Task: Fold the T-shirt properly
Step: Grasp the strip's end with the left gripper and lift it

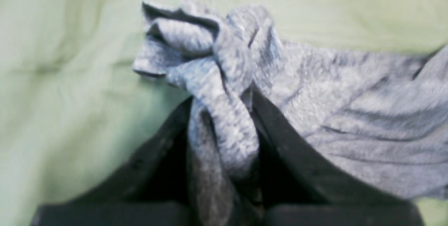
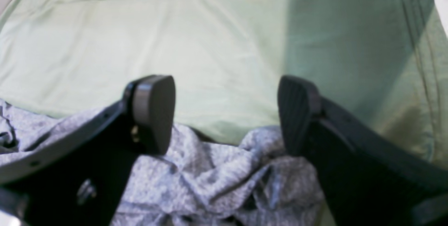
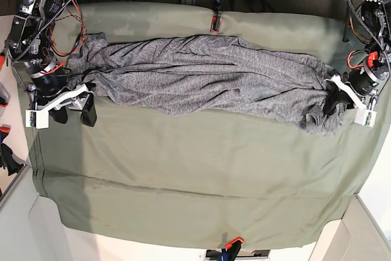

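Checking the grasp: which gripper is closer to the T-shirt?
Left. The left gripper is shut on a bunch of the T-shirt; the right gripper hangs open at its other end.

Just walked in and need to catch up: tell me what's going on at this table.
A two-armed robot is working on a grey T-shirt stretched across the green table cloth. The left gripper is shut on a bunched end of it. The right gripper is open over the other end, gripping nothing. No fold is made yet.
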{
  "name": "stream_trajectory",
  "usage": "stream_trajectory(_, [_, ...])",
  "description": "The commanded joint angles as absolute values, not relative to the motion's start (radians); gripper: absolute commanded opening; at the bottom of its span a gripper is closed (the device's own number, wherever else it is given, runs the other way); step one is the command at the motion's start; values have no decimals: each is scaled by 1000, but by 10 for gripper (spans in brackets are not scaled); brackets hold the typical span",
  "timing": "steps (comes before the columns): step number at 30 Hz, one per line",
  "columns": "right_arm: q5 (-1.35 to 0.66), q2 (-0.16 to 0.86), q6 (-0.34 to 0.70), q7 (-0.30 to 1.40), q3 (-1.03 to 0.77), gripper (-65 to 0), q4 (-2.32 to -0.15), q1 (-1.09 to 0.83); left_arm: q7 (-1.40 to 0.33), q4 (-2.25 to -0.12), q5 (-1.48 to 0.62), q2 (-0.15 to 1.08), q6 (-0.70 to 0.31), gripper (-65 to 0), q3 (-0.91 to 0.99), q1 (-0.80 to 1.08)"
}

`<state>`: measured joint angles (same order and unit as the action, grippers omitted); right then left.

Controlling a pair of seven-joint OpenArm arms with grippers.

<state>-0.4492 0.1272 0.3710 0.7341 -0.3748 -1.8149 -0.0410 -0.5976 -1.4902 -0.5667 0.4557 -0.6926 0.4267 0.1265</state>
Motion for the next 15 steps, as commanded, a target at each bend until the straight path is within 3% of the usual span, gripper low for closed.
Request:
stream_trajectory(1, [-464,136,375,707,-377,-203,-1832,-28,-533,-1506,-524,498,-662,-650,422,100])
stream_trajectory(5, [-464,135,375,708,-377,-203,-1832,-28,-495,-1507,-409,549,-545,-650,403,61])
stream_trajectory(11, [-467,135,375,708,-378,-203,-1832,-28,-556,-1638,-447,564,-573,-650,396,94])
stream_trajectory(15, [-468,135,375,709,-377,-203,-1832,-28,-581,-1799,-507,559,-572,-650,288,147])
